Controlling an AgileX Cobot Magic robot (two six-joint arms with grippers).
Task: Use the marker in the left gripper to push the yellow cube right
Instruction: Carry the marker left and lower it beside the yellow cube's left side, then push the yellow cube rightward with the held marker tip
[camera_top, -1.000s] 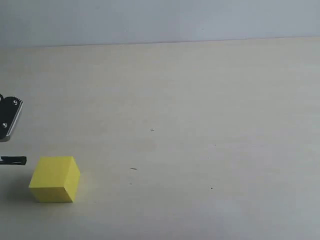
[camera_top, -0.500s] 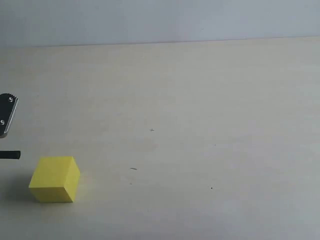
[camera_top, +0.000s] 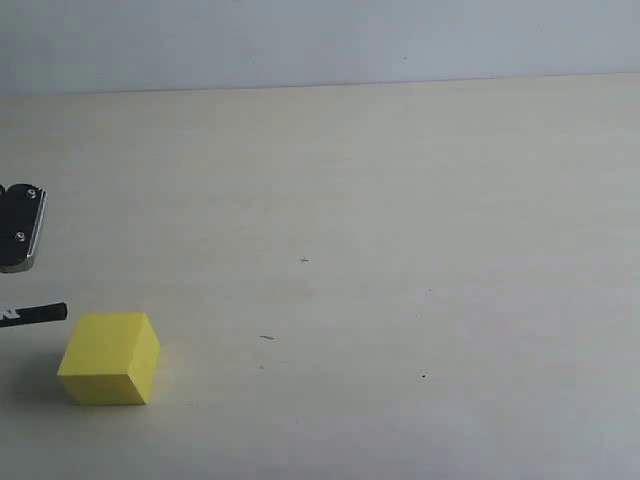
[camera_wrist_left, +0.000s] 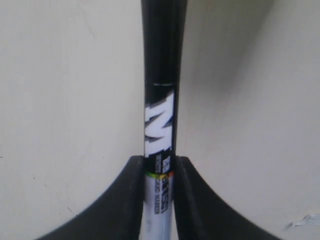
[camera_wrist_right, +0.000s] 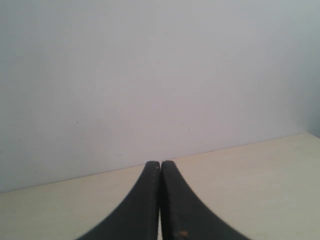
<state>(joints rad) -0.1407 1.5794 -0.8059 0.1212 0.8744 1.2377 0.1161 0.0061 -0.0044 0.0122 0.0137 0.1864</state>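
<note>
Now, black left gripper (camera_wrist_left: 159, 162): clamps white-barrelled, black-capped marker (camera_wrist_left: 160, 90)
Marker tip: just left of matte yellow cube (camera_top: 108, 358), apart

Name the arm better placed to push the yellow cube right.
Left. The left end effector clamps the marker, tip just left of the yellow cube; the right end effector is shut, empty.
</note>
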